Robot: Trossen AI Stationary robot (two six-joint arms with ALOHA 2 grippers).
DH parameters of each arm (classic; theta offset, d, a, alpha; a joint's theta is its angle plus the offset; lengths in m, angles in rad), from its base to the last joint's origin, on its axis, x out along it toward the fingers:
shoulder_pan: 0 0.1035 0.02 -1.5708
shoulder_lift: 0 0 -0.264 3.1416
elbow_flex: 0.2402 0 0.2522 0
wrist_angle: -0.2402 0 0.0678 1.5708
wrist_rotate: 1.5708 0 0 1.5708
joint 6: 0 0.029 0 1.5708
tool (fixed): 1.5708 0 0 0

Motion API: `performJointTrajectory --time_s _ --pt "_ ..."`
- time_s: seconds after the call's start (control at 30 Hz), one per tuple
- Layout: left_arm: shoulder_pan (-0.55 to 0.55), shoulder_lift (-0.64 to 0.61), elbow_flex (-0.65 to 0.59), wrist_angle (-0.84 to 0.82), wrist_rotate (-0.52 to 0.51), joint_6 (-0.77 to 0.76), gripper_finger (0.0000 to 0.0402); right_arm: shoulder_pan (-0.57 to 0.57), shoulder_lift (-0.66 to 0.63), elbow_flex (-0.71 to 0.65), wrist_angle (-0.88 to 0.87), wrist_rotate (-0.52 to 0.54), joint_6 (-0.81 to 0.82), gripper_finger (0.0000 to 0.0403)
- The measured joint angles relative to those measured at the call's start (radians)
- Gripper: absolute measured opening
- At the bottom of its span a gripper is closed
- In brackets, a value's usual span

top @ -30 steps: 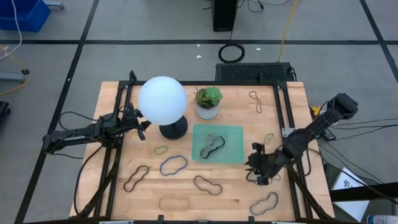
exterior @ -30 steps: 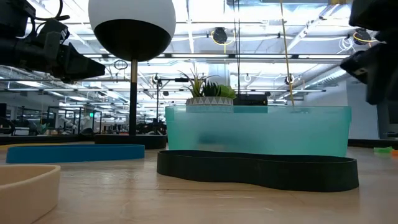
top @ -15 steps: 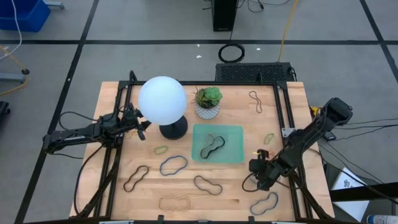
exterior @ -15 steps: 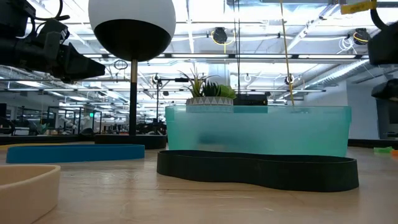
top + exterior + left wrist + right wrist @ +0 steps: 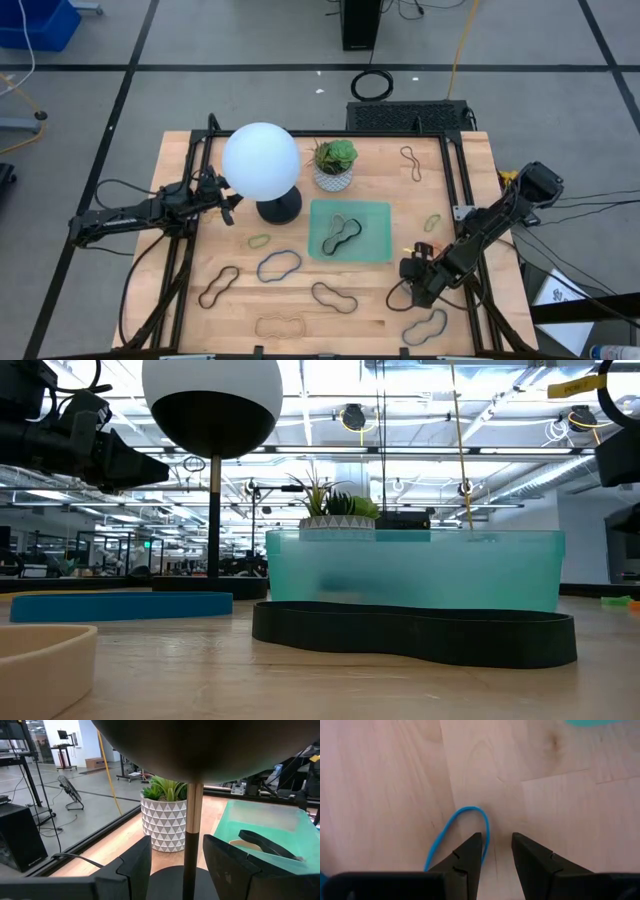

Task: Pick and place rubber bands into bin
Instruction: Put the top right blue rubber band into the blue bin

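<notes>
Right gripper point(image 5: 496, 851), jaws slightly spread, over blue rubber band point(image 5: 465, 827) lying diagonally on table point(image 5: 385, 785)

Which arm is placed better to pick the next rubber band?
The right. Its open gripper hangs over the blue rubber band near the table's front right corner. The left gripper waits beside the lamp, well above the nearest band.

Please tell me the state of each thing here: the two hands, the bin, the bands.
Right hand: open, over a blue band.
Left hand: open, pointing toward the lamp stem.
Bin: holds one black and one tan band.
Other bands: flat on table.
</notes>
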Motion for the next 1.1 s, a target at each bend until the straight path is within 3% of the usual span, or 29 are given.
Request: performJointTrajectory --time_s 0.33,0.53,0.87,1.1 --pt "0.000 0.000 0.000 0.000 0.000 0.000 0.0186 0.023 -0.032 -0.005 0.000 0.002 0.026 0.0106" --pt "0.000 0.000 0.000 0.000 0.000 0.000 0.0186 0.041 -0.032 -0.009 0.006 0.055 0.038 0.0107" --pt "0.000 0.000 0.000 0.000 0.000 0.000 0.0187 0.047 -0.037 -0.099 0.078 0.079 0.159 0.0105" --pt "0.000 0.000 0.000 0.000 0.000 0.000 0.0186 0.052 -0.036 -0.135 0.087 0.079 0.161 0.0106"
